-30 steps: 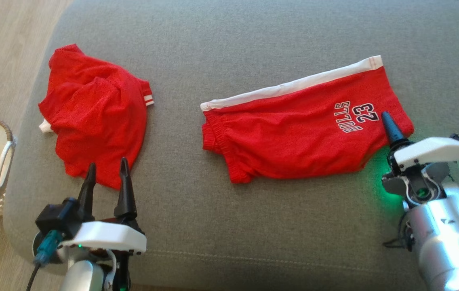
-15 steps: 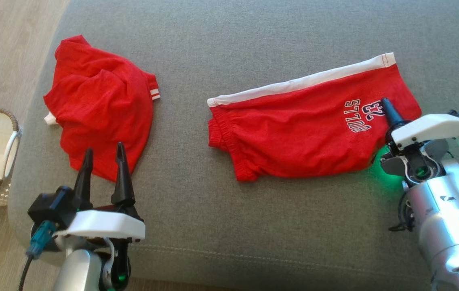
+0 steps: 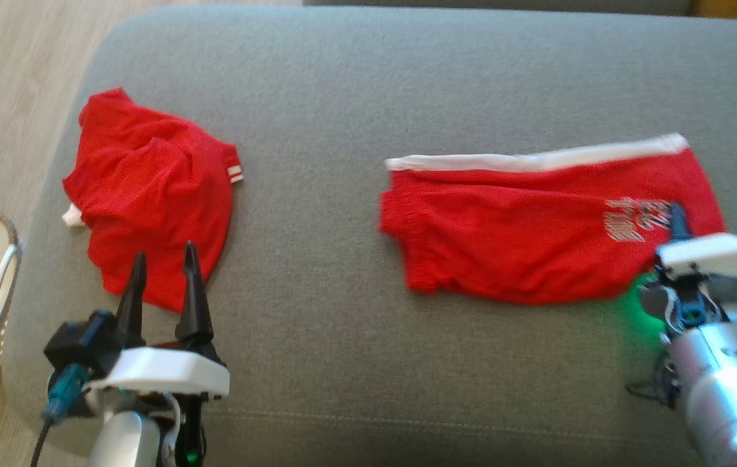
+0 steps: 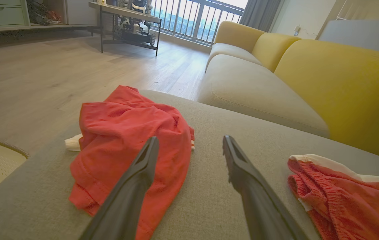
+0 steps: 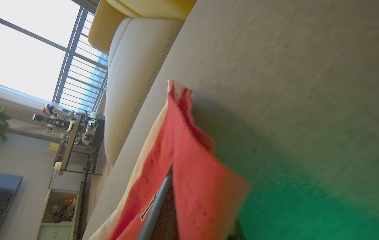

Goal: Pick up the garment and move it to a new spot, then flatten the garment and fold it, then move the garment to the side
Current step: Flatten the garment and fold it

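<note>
The right gripper (image 3: 676, 220) clamps the folded shorts (image 3: 524, 233) by a corner; left gripper (image 3: 162, 285) hangs apart. Folding looks done; the sideways move is left.

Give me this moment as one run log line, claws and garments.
right claw: shut on hem of red shorts, by print | left claw: open, at near edge of crumpled red garment | both garments on grey cushion

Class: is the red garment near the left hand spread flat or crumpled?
Crumpled: the red garment lies bunched in uneven folds on the cushion.
</note>
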Tool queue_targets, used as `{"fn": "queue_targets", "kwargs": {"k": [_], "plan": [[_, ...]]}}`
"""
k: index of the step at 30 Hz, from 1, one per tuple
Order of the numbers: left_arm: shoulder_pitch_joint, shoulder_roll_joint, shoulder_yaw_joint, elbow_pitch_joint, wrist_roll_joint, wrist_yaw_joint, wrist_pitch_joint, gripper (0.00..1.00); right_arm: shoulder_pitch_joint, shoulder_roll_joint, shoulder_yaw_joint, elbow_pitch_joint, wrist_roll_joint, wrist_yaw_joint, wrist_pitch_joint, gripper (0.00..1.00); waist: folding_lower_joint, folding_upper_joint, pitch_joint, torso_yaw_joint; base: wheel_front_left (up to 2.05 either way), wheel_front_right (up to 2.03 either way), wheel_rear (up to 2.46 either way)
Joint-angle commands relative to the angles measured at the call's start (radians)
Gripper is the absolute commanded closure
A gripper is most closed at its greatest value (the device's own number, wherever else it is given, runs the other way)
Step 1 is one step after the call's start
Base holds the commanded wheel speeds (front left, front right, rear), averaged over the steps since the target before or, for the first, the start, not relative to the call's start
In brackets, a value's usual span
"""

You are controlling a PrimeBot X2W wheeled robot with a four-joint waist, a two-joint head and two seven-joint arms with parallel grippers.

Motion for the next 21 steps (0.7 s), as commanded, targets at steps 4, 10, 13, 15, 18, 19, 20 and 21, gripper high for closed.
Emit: {"fn": "queue_targets", "kwargs": {"k": [4, 10, 13, 15, 18, 19, 20, 21], "plan": [[0.006, 0.004, 0.041, -0.021, 0.008, -0.008, -0.006, 0.00, -0.004, -0.058, -0.012, 0.037, -0.059, 0.000, -0.062, 1.00, -0.0001, 0.0000, -0.039, -0.031, 0.00, 0.00, 0.00], [0.012, 0.004, 0.042, -0.014, 0.012, -0.014, -0.006, 0.00, -0.012, -0.058, -0.036, 0.058, -0.119, 0.000, -0.068, 1.00, -0.0001, 0.0000, -0.055, -0.038, 0.00, 0.00, 0.00], [0.015, 0.004, 0.043, -0.010, 0.012, -0.016, -0.006, 0.00, -0.021, -0.033, -0.044, 0.039, -0.163, 0.000, -0.069, 1.00, -0.0001, 0.0000, -0.067, -0.038, 0.00, 0.00, 0.00], [0.017, 0.004, 0.046, -0.009, 0.011, -0.016, -0.006, 0.00, -0.026, 0.006, -0.054, 0.019, -0.164, 0.000, -0.069, 1.00, -0.0001, 0.0000, -0.074, -0.036, 0.00, 0.00, 0.00], [0.020, 0.004, 0.064, -0.029, -0.014, -0.009, -0.006, 0.00, -0.034, 0.050, -0.047, -0.018, -0.138, 0.000, -0.058, 1.00, -0.0001, 0.0000, -0.083, -0.031, 0.00, 0.00, 0.00], [0.022, 0.004, 0.068, -0.034, -0.022, -0.008, -0.006, 0.00, -0.031, 0.059, -0.035, -0.038, -0.132, 0.000, -0.047, 1.00, -0.0001, 0.0000, -0.086, -0.028, 0.00, 0.00, 0.00], [0.025, 0.004, 0.071, -0.038, -0.025, -0.007, -0.006, 0.00, -0.025, 0.066, -0.021, -0.061, -0.125, 0.000, -0.035, 1.00, -0.0001, 0.0000, -0.088, -0.025, 0.00, 0.00, 0.00], [0.027, 0.004, 0.074, -0.040, -0.026, -0.008, -0.006, 0.00, -0.016, 0.071, -0.002, -0.086, -0.120, 0.000, -0.023, 1.00, -0.0001, 0.0000, -0.090, -0.022, 0.00, 0.00, 0.00]]}}
